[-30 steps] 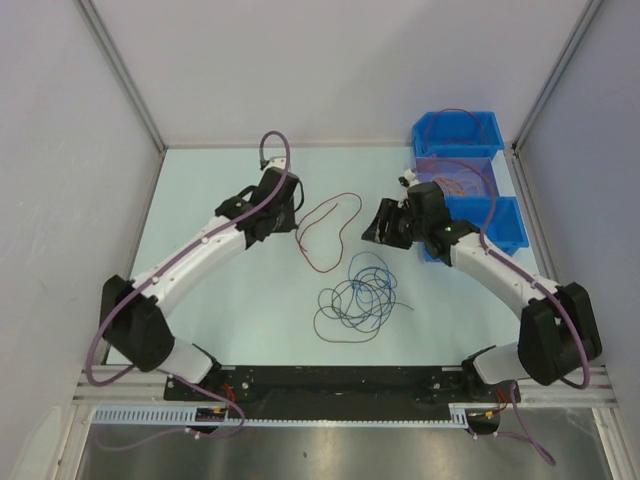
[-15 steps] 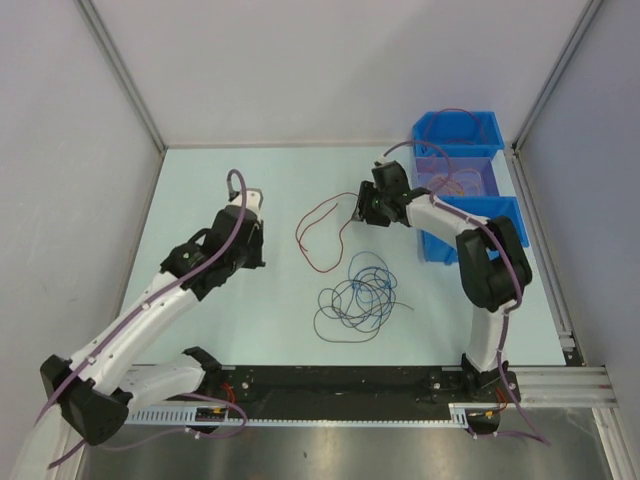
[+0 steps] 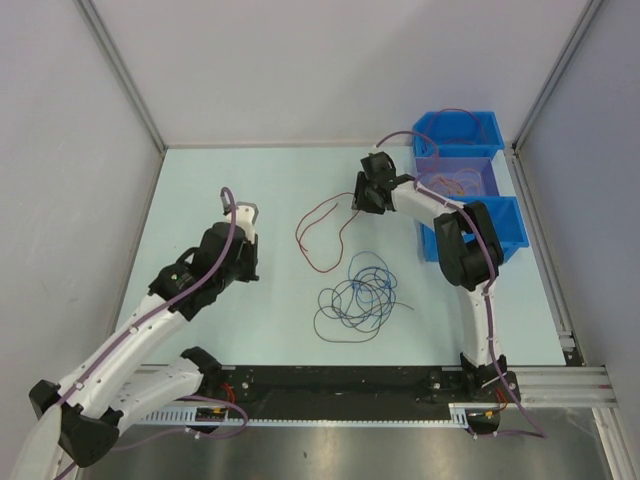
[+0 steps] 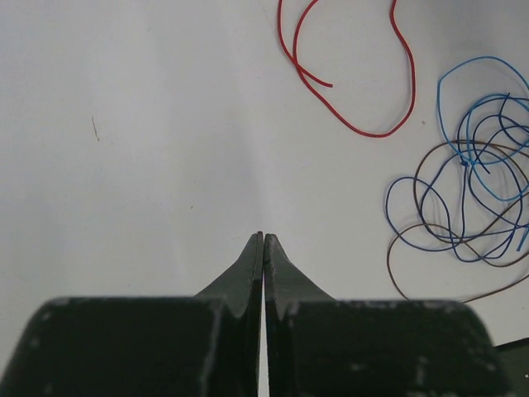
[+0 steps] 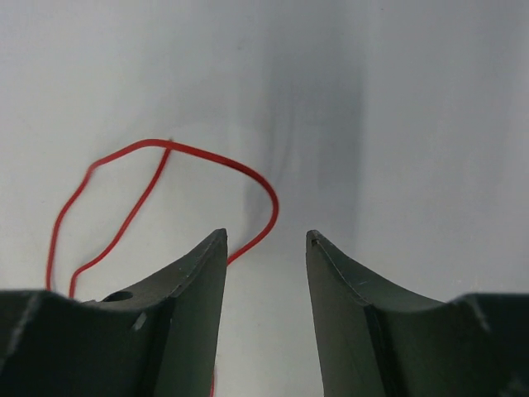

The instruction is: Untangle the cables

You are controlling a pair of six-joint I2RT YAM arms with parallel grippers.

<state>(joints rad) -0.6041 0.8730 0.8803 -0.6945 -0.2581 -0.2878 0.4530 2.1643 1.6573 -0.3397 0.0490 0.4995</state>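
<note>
A red cable (image 3: 326, 269) lies in a loose loop at the table's middle, apart from a tangle of blue and dark cables (image 3: 358, 300) nearer the arms. My right gripper (image 3: 358, 202) is open and empty at the far right end of the red loop. In the right wrist view the red cable (image 5: 215, 156) curves just ahead of my right gripper (image 5: 264, 236) and passes under the left finger. My left gripper (image 3: 250, 262) is shut and empty, left of both. The left wrist view shows the left gripper (image 4: 263, 236), the red cable (image 4: 364, 132) and the tangle (image 4: 464, 165).
Two blue bins with a clear, purplish one between them stand in a row at the right edge (image 3: 480, 118); the middle one (image 3: 490, 180) holds thin orange and red wires. Grey walls enclose the table on three sides.
My left gripper has drawn back left and nearer, away from the red cable. My right gripper has swung farther out to the red loop's far right end. The cables have not moved.
</note>
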